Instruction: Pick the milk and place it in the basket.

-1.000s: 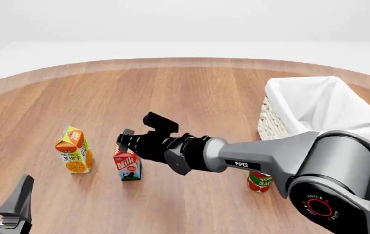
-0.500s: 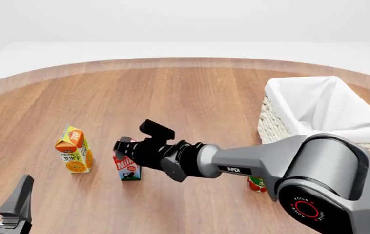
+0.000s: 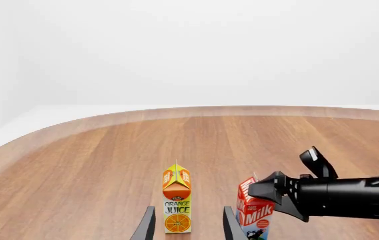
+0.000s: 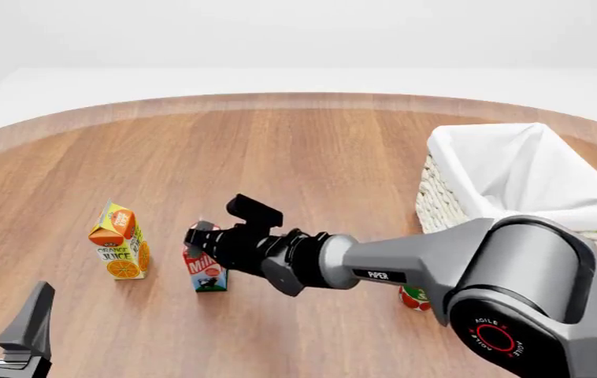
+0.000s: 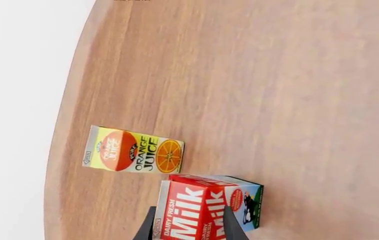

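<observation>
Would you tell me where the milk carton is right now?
In the front view, the milk stands left of centre, just right of the orange juice carton, with the right gripper at its top.

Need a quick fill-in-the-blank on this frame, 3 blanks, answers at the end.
1. The right pincer has a finger on each side of the red top of the ____ carton.
2. The orange juice carton stands upright on the table, between the milk and the ____ pincer.
3. The basket is lined with ____ cloth.

Answers: milk; left; white
</observation>
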{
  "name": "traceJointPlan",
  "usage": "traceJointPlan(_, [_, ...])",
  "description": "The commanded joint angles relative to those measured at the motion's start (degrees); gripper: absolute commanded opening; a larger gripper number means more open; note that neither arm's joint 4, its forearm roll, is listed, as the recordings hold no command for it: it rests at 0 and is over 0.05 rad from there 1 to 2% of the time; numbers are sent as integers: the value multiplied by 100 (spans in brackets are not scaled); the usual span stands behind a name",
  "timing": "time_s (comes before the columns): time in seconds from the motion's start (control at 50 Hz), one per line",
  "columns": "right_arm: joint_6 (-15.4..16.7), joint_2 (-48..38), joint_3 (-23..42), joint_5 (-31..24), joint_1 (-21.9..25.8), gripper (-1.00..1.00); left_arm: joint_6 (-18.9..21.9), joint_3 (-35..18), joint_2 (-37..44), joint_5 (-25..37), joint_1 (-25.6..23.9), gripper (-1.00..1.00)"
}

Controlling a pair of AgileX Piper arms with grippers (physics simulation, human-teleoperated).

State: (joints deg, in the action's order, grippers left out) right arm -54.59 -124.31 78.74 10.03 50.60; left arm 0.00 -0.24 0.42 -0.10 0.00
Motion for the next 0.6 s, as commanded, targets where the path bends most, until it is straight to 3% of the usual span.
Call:
traceJointPlan(0.02, [-160, -293, -45, 187, 231, -100, 0, 0, 0, 0, 0, 100])
traceJointPlan(0.18, [-11, -69, -53, 143, 143, -100, 0, 0, 0, 0, 0, 100])
traceJointPlan(0.42, [647, 564, -50, -119, -65, -100, 0, 0, 0, 0, 0, 100])
traceJointPlan(0.6, [948, 1143, -270, -230, -247, -100, 0, 0, 0, 0, 0, 100])
